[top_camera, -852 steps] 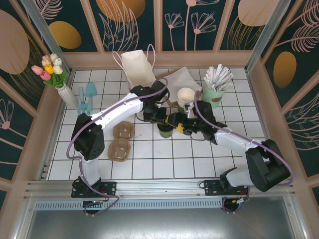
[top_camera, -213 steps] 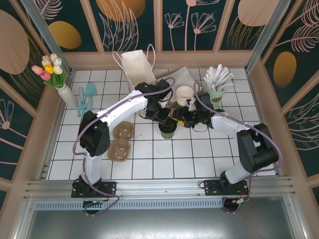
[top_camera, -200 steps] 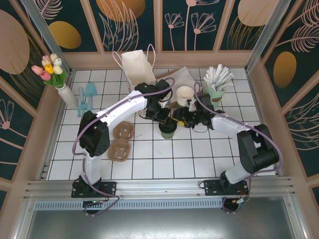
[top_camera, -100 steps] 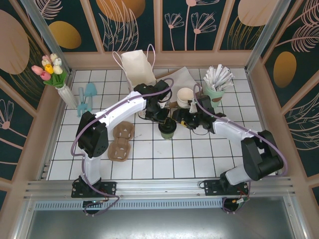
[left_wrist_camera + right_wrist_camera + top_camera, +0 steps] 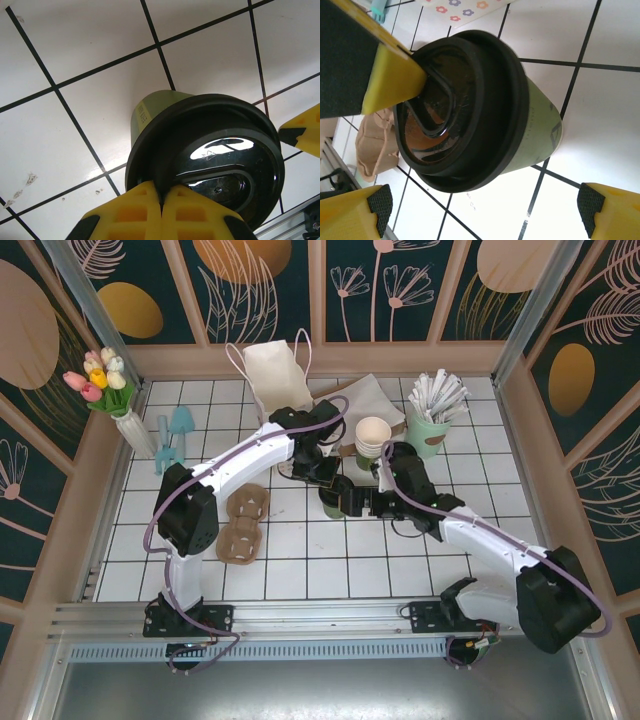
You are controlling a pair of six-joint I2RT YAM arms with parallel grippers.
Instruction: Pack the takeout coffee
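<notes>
One dark-green takeout coffee (image 5: pixel 540 131) (glossy black lid (image 5: pixel 210 150)); left gripper (image 5: pixel 161 199) pressed together at its rim, right gripper (image 5: pixel 483 206) spread.

White tiled table (image 5: pixel 330 560), black grout, wooden rail round the edges. Along the back, left to right: vase (image 5: pixel 135 430) of tulips in the far-left corner, two pale blue utensils (image 5: pixel 175 430) lying just beside it, paper bag (image 5: pixel 277 375) upright at back centre, flat beige sheet (image 5: pixel 375 398) next to it, stack of lidless cups (image 5: pixel 373 432), mint green holder (image 5: pixel 425 432) of white sticks. Mid-table: green coffee cup (image 5: pixel 330 508) with black lid, upright on the tiles; one brown cardboard carrier lies flat to its left, its two cup wells one just in front of the other.
</notes>
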